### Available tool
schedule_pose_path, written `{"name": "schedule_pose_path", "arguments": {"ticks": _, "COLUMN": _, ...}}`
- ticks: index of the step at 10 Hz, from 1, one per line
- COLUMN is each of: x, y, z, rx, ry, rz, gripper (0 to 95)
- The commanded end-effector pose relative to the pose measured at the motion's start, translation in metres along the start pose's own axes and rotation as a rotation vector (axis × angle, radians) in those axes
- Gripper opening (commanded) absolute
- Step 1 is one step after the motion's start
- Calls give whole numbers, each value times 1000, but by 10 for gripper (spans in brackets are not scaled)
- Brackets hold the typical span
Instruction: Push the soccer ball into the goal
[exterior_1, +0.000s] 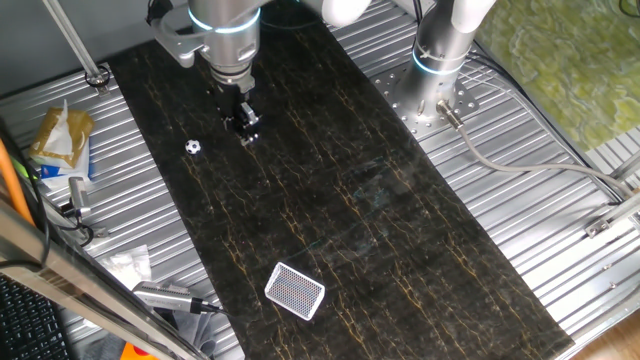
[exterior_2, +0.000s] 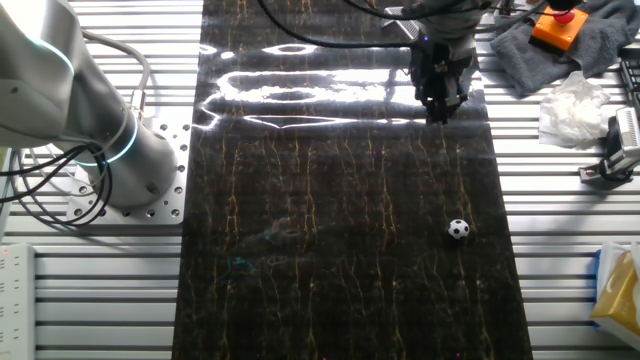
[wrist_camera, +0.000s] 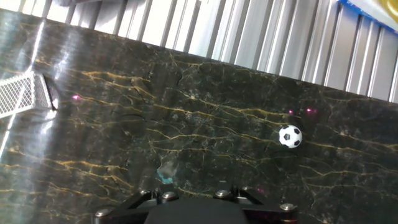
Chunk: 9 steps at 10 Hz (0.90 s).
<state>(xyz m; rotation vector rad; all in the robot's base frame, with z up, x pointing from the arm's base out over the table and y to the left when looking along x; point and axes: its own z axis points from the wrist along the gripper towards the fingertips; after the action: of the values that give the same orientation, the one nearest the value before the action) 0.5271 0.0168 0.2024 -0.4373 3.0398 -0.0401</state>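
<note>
- One gripper (exterior_1: 246, 128) is seen poised high over the dark marbled mat (exterior_1: 350, 190), nothing held; its fingers stand partly open.
- Nearest to it, the soccer ball (exterior_1: 193, 147) is found off to one side, apart from the fingertips and untouched, close to the mat's edge where the ribbed metal table (exterior_1: 520, 200) begins.
- A glancing contact is judged the chief risk: struck off-centre by a fingertip, the small ball (exterior_2: 458, 229) could be sent sideways off the mat and lost among the table's grooves.
- A push begun too high could be passed over the ball (wrist_camera: 290, 136), or the ball pinched downward and squirted away.
- Farthest off, the goal (exterior_1: 295, 291) is seen lying well away down the mat, with bare surface between; over such a run a slightly misaimed shove could be carried wide of the netted frame (wrist_camera: 22, 93).
- Too hard a strike could let the ball roll past or bounce off the frame.
</note>
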Motion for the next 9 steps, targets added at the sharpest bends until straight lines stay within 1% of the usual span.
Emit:
{"name": "schedule_pose_path", "arguments": {"ticks": 1, "x": 2, "y": -6, "z": 0, "rx": -10, "ry": -20, "rz": -20, "gripper": 380}}
{"name": "schedule_pose_path", "arguments": {"ticks": 3, "x": 2, "y": -30, "z": 8, "rx": -40, "ry": -49, "rz": -72, "gripper": 380}}
{"name": "schedule_pose_path", "arguments": {"ticks": 4, "x": 2, "y": -39, "z": 12, "rx": -40, "ry": -52, "rz": -85, "gripper": 380}}
{"name": "schedule_pose_path", "arguments": {"ticks": 5, "x": 3, "y": -47, "z": 18, "rx": -38, "ry": -50, "rz": -91, "gripper": 380}}
{"name": "schedule_pose_path", "arguments": {"ticks": 6, "x": 4, "y": -53, "z": 24, "rx": -43, "ry": -51, "rz": -83, "gripper": 380}}
{"name": "schedule_pose_path", "arguments": {"ticks": 7, "x": 3, "y": -57, "z": 30, "rx": -50, "ry": -61, "rz": -82, "gripper": 380}}
{"name": "schedule_pose_path", "arguments": {"ticks": 8, "x": 2, "y": -61, "z": 36, "rx": -53, "ry": -66, "rz": -87, "gripper": 570}}
{"name": "schedule_pose_path", "arguments": {"ticks": 9, "x": 2, "y": -62, "z": 40, "rx": -55, "ry": -67, "rz": -89, "gripper": 570}}
